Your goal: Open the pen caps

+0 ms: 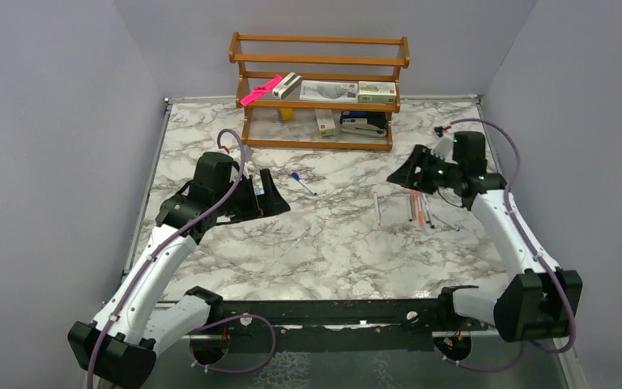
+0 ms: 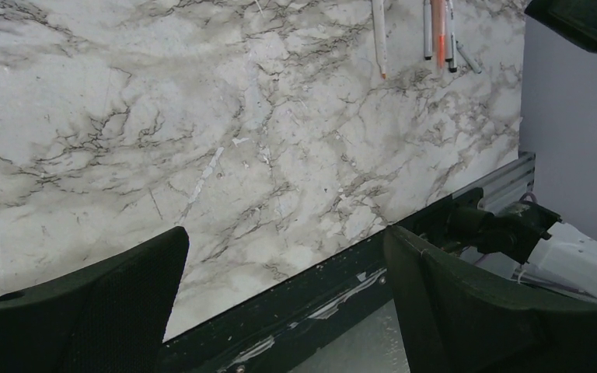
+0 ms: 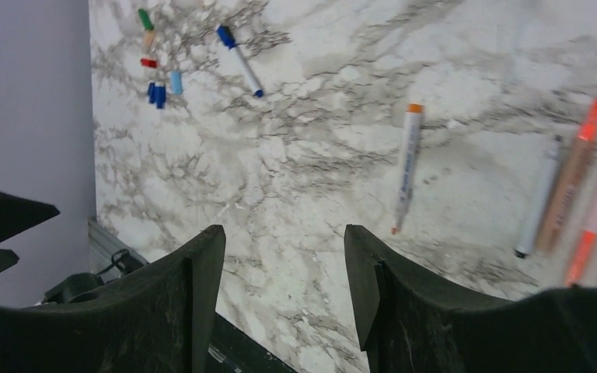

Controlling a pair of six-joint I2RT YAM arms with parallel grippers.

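Your right claw [image 3: 284,233] hangs over the right half of the worktop [image 1: 324,243]. Its jaws stand partly apart with nothing between them. The bunch of pens [image 3: 567,194] lies nearest to it, side by side on the marble toward the right edge. Several of them have orange ends and others are grey. Near that bunch, toward the middle, an orange-ended pen [image 3: 408,167] lies alone. None of these touches the claw.

Farther toward the left edge, a blue-ended pen [image 3: 239,61] lies by itself around the middle of the worktop. Beyond it are the pen caps [image 3: 155,62], a loose cluster of short pieces in green, tan-orange, red, dark blue and light blue. They sit close to the left edge, well apart from the right claw. You cannot make them out from above.

Your left claw [image 2: 285,233] hovers over the left half of the worktop, jaws spread wide and empty, its fingers pointing toward the right edge. In its own view bare marble and the table's dark front rail show between the fingers. The orange-ended pen and the bunch lie well apart from it, at the top of that view.

At the far edge stands a wooden rack [image 1: 320,59]. A pink bar [image 1: 261,91] lies on its middle shelf and a black stapler [image 1: 364,126] on the lowest.
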